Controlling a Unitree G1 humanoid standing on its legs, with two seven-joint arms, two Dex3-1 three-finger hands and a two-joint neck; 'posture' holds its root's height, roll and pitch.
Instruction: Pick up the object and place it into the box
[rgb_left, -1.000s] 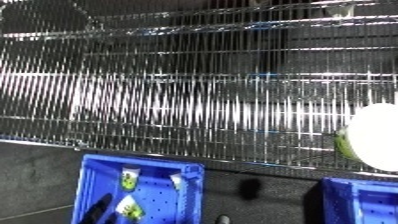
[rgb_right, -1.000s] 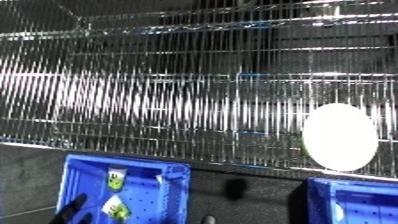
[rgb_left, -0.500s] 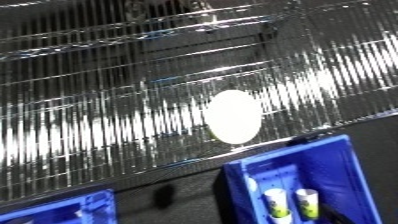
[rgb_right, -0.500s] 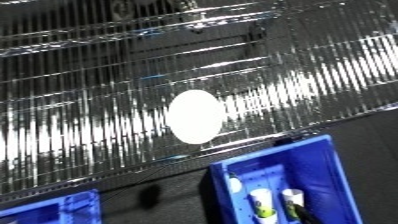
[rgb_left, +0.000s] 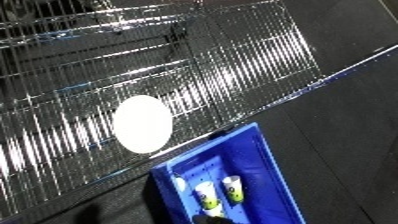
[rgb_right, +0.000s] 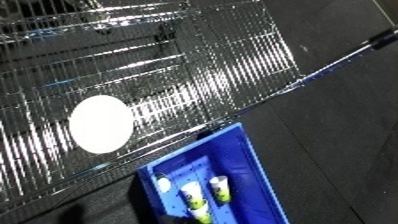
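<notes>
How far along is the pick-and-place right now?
Done: three small cups already lie in the blue bin. In hand: nothing; only a dark fingertip shows at the bottom edge, over the bin. Left: the white cup sits on the wire shelf, above the bin and apart from it, not yet picked up.

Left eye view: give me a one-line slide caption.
White cup on wire shelf; blue bin below holds three small cups.
</notes>
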